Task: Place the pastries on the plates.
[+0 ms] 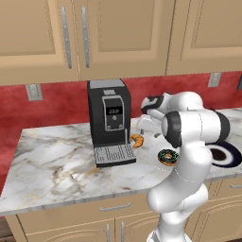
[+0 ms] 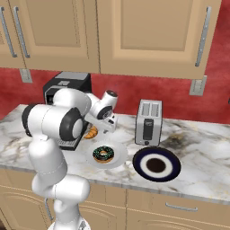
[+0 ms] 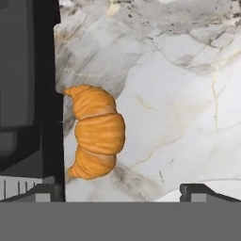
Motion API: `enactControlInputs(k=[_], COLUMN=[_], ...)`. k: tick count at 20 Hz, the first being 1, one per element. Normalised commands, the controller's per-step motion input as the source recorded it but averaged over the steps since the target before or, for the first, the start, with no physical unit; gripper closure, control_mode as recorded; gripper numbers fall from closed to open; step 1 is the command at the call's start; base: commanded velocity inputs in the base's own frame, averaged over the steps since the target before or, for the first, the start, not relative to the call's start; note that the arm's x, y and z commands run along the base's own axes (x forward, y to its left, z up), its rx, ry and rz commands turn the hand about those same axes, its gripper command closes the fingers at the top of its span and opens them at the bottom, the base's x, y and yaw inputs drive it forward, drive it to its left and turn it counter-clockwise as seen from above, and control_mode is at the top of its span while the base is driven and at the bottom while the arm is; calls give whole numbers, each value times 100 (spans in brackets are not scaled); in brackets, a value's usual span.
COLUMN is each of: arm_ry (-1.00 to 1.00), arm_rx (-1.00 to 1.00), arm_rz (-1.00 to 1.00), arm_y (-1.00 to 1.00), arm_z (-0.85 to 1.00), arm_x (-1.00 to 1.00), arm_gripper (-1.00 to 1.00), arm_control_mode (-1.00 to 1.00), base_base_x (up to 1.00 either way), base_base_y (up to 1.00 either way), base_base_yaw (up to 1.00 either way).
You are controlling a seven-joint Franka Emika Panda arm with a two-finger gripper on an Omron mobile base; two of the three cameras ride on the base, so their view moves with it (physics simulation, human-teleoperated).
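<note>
Donut sits on white plate; croissant, left of frame, awaits navy plate; jaws wide, empty.

Croissant beside the coffee machine, seen from above

We look down on the croissant lying on the marble counter, its inner curve just beside the dark coffee machine on the left. Our gripper hangs wide open, one fingertip over the machine, the other over the edge of the white plate.
</note>
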Motion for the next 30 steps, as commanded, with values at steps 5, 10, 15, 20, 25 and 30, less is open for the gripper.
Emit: enactControlInputs(k=[5, 10, 15, 20, 25, 30], arm_ry=[0, 0, 0, 1, 1, 0], arm_rx=[0, 0, 0, 0, 1, 0], arm_rz=[0, 0, -1, 0, 0, 0], arm_y=[9, 10, 0, 0, 0, 0], arm_z=[-35, -14, -8, -19, -14, 0], arm_x=[16, 36, 36, 17, -8, -5], arm_gripper=[-100, -100, -100, -100, -100, -100], arm_control_mode=[-100, -100, -100, -100, -100, -100], base_base_x=[0, 0, 0, 0, 0, 0], base_base_y=[0, 0, 0, 0, 0, 0], base_base_yaw=[0, 0, 0, 0, 0, 0])
